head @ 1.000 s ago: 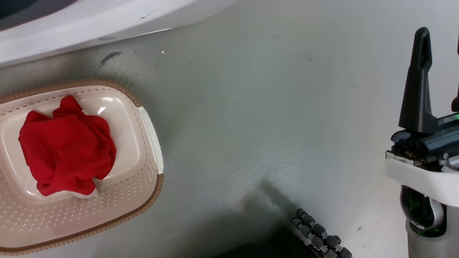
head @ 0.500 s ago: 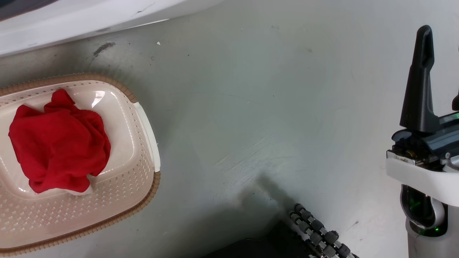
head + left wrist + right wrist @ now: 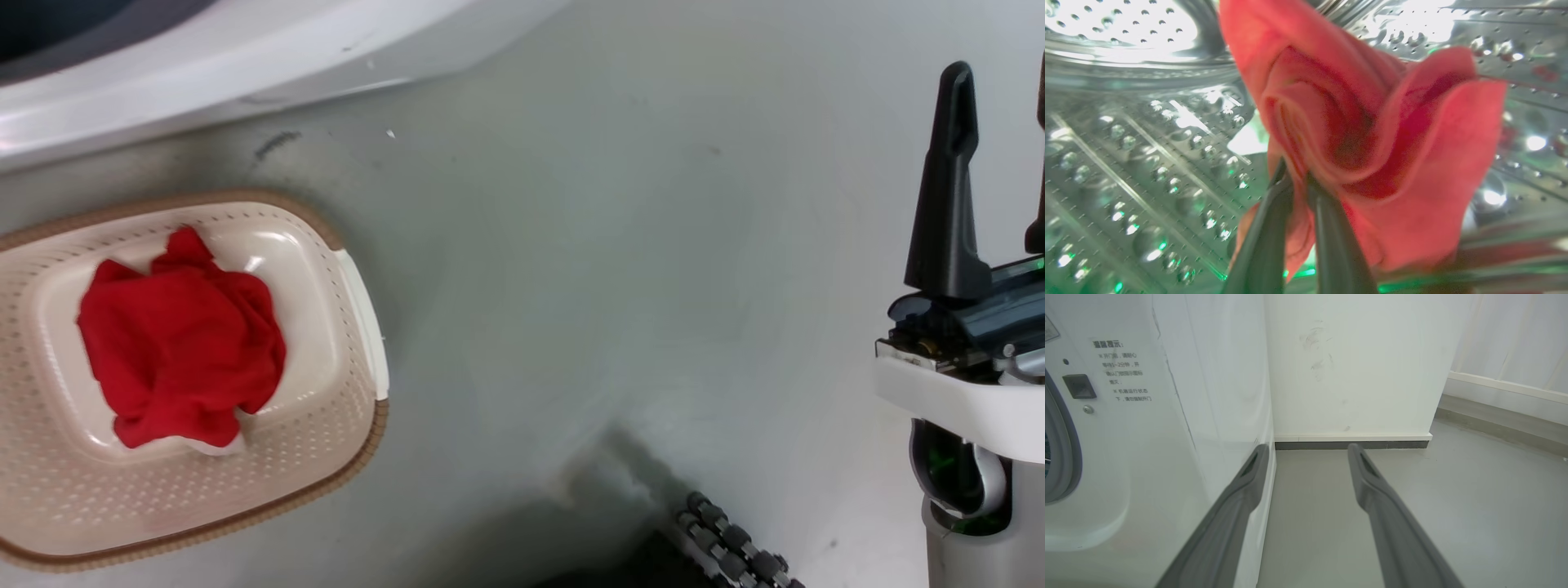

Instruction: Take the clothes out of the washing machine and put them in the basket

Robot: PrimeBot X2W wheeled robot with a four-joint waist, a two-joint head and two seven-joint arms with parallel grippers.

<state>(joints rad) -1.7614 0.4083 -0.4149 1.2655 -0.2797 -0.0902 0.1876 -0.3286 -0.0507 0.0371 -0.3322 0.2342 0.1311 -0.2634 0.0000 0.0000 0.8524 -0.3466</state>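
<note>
extraction step: left gripper (image 3: pixel 1297 175) is clamped tight on a fold of a red garment (image 3: pixel 1372 134) inside the steel drum (image 3: pixel 1147 163) of the washing machine (image 3: pixel 204 65), cloth bunched up past the fingers. right gripper (image 3: pixel 1307 451) is idle beside the machine front, fingers spread, holding nothing. another red piece (image 3: pixel 184 339) already lies mid-bottom of the basket (image 3: pixel 343 425) on the floor (image 3: pixel 571 286) near the machine base, so the next move likely calls for drawing the arm out through the porthole without snagging, swinging over the basket, then letting go.
</note>
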